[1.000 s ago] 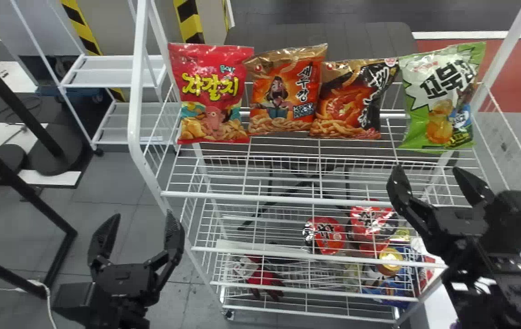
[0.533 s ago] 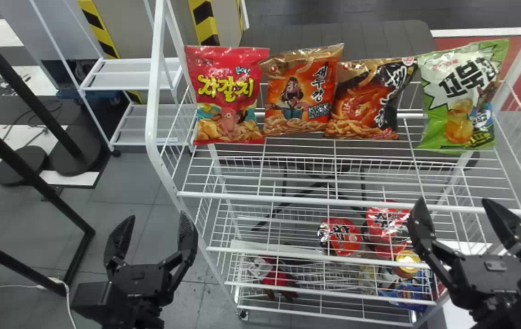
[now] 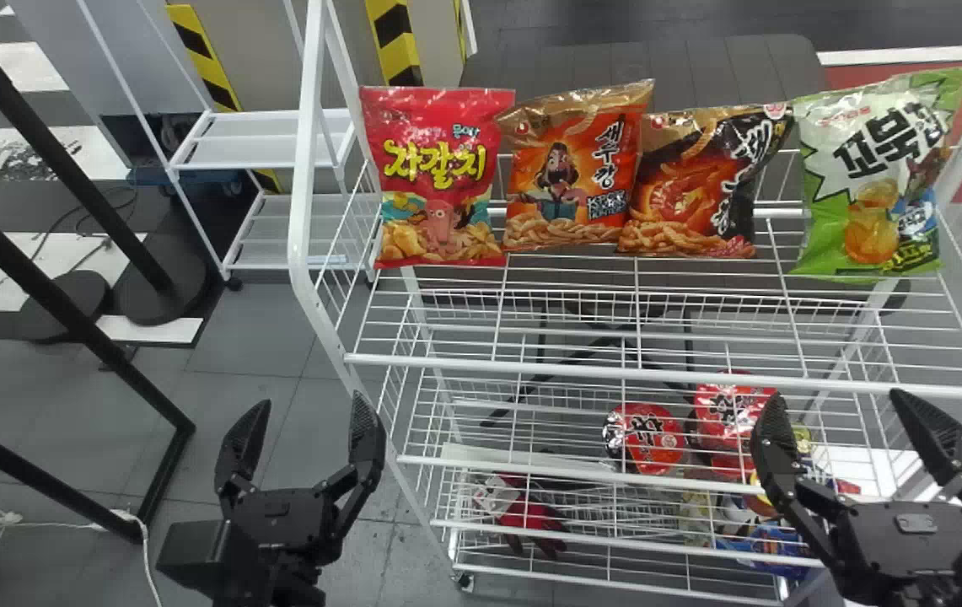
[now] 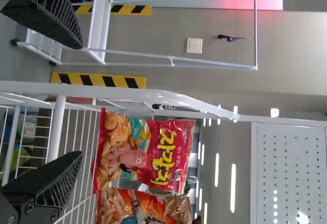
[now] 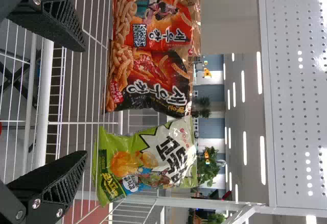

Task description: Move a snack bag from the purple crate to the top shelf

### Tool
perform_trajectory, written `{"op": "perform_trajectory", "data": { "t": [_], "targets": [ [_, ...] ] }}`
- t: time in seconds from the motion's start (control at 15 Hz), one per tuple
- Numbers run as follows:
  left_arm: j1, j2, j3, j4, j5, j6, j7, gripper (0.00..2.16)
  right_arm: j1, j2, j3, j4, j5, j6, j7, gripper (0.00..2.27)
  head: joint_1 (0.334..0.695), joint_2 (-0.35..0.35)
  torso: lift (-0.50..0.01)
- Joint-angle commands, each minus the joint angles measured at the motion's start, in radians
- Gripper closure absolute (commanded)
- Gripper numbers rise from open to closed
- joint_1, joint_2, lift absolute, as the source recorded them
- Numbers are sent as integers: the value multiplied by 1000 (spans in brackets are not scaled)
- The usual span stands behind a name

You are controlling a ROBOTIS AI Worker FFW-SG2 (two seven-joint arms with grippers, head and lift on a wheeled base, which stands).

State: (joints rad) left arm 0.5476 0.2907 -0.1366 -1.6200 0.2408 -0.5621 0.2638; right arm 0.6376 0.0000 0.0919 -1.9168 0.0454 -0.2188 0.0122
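In the head view, the right gripper [image 3: 836,398] has drawn back from over the front rail of the top shelf [image 3: 674,372], while the shelf and the left gripper [image 3: 312,401] have slid toward the picture's right, as if the head were turning left. Four snack bags stand in a row on that shelf: a red bag [image 3: 438,177], an orange bag [image 3: 569,169], a black-and-orange bag [image 3: 691,185] and a green bag [image 3: 868,181]. In the left wrist view, the jaws are spread wide with nothing in them. In the right wrist view, they are likewise wide and unladen, the green bag just beside its neighbour; probably it was placed last, leaving only withdrawal.
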Motion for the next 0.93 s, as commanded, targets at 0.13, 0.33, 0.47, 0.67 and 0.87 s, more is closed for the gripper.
{"op": "perform_trajectory", "data": {
  "t": [0.13,0.33,0.47,0.67,0.87],
  "targets": [
    [-2,-2,3,3,0,3,0,63,1,1,14,4,8,-3,6,110,695,188,2],
    [-9,-2,2,11,2,9,0,63,-7,1,25,9,13,-3,6,107,695,198,2],
    [-9,-4,3,11,2,12,0,63,-12,1,31,15,13,-3,6,93,695,207,2],
    [-9,-5,3,11,2,15,0,63,-16,1,31,21,13,-3,6,76,695,212,2],
    [-9,-5,3,9,2,15,0,63,-21,1,34,27,13,-3,5,76,695,213,2]
  ]
}}
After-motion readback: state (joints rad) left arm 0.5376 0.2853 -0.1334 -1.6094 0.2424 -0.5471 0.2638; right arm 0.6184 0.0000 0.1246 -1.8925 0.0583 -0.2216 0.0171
